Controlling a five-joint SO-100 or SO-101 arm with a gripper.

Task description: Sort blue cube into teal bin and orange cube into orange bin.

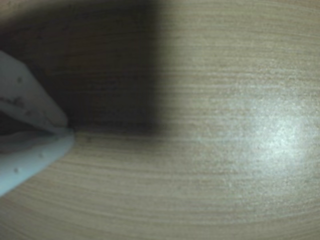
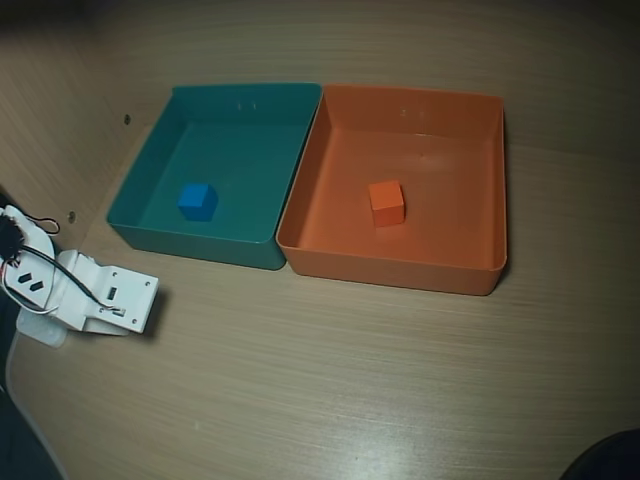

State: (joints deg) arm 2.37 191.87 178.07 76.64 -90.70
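In the overhead view, the blue cube is sitting on the floor of the teal bin, toward its left half and clear of the walls. The orange cube is resting inside the orange bin, roughly in the middle of its floor. The two bins are standing side by side on the wooden table, teal on the left and orange on the right, with their facing walls touching.

The white arm is lying folded low at the left edge of that view, near the front corner of the teal bin but apart from it, with black wires running over it.

In the wrist view, the jaws are coming in from the left edge as two pale fingers whose tips are meeting at a point, so they are closed and gripping nothing. They are hanging close above bare wood grain, with a dark shadow lying across the upper left and a bright glare on the right.
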